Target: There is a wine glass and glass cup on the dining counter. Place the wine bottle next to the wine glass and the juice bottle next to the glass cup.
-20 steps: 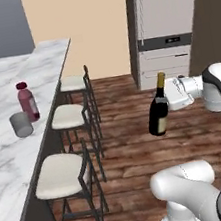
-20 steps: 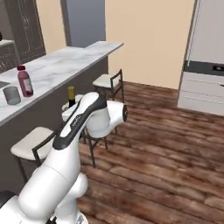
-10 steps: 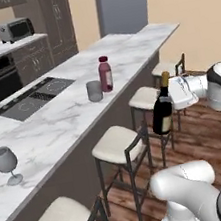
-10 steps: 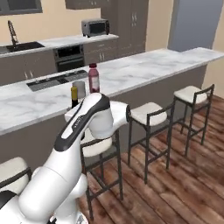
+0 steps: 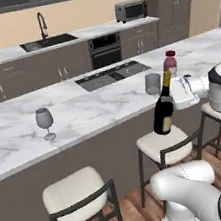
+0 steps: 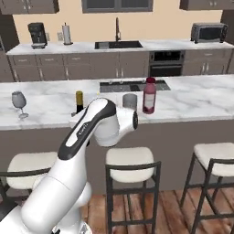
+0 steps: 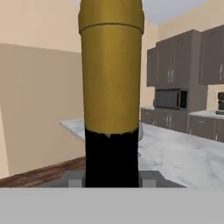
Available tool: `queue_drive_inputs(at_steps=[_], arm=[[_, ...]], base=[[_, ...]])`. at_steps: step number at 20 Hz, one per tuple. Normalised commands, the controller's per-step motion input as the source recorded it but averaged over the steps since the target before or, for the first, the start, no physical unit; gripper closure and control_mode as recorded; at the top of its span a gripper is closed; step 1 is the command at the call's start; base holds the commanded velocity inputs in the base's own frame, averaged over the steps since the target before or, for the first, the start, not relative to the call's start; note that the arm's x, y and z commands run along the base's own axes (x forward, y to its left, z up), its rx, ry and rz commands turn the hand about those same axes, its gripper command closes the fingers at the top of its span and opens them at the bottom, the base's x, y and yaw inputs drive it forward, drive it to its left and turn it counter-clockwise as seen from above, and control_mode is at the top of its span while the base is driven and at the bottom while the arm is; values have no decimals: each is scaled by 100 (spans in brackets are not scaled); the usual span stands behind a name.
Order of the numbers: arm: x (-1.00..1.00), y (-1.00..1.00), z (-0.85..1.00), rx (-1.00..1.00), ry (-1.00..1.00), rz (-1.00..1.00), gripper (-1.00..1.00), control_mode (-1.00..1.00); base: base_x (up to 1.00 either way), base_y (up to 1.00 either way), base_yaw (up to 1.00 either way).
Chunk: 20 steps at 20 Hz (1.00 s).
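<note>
My gripper [image 5: 170,95] is shut on the neck of the wine bottle [image 5: 163,109], a dark bottle with a gold foil top, held upright in the air in front of the dining counter [image 5: 92,110]. In the hand view the wine bottle's neck [image 7: 111,87] stands between my fingertips [image 7: 149,179]. On the counter the wine glass [image 5: 45,121] stands well to the left. The glass cup [image 5: 153,83] and the red-capped juice bottle [image 5: 169,64] stand side by side just behind the held bottle. In the right base view my arm hides the wine bottle [image 6: 79,101] below its top; the wine glass [image 6: 18,102], glass cup [image 6: 130,101] and juice bottle [image 6: 149,95] show there.
Cushioned bar stools [image 5: 166,146] [image 5: 77,193] stand along the counter's near side, one right under the held bottle. A cooktop [image 5: 113,74] is set in the counter. Behind runs a worktop with sink [image 5: 48,41], oven [image 5: 105,50] and toaster oven [image 5: 131,10].
The whole picture has shifted: the base has turned to face the dining counter squarely. The wine bottle stays gripped, and the wine glass has come into view.
</note>
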Motion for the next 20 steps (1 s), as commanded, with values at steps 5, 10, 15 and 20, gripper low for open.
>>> queue_drive_inputs(at_steps=[5, 10, 15, 20], arm=[[0, 0, 0, 0, 0, 0, 100, 100], [0, 0, 0, 0, 0, 0, 100, 100], [0, 0, 0, 0, 0, 0, 100, 100], [0, 0, 0, 0, 0, 0, 100, 100]], base=[[17, -14, 67], [41, -5, 2], [48, -12, 1], [66, -10, -2]])
